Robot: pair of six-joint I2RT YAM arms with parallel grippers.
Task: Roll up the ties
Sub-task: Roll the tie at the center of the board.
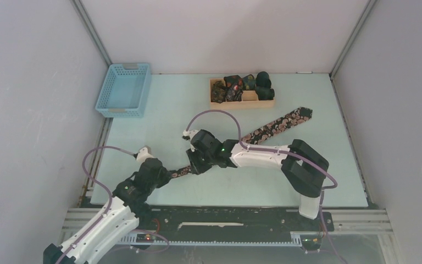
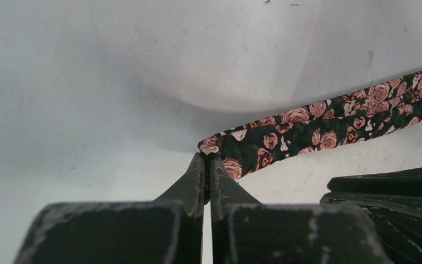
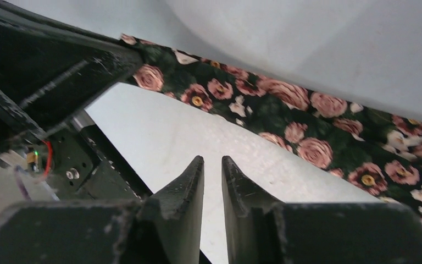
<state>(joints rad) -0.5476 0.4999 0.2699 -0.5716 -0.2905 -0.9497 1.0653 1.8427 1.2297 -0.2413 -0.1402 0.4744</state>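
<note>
Narrow end of long tie (image 2: 307, 127) in left tool (image 2: 207, 159) — right tool (image 3: 212, 161) ajar.

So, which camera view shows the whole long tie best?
Top external: the long tie lies nearly full length there, its middle hidden under the right arm. Each wrist view shows only a short rose-patterned stretch, close up.

Blue basket (image 1: 122, 112), wooden tray (image 1: 247, 103), pale table (image 1: 170, 113)

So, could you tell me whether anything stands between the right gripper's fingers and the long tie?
Nothing visible does: only bare table lies between the fingers of the right gripper and the long tie, which runs across just beyond their tips.
</note>
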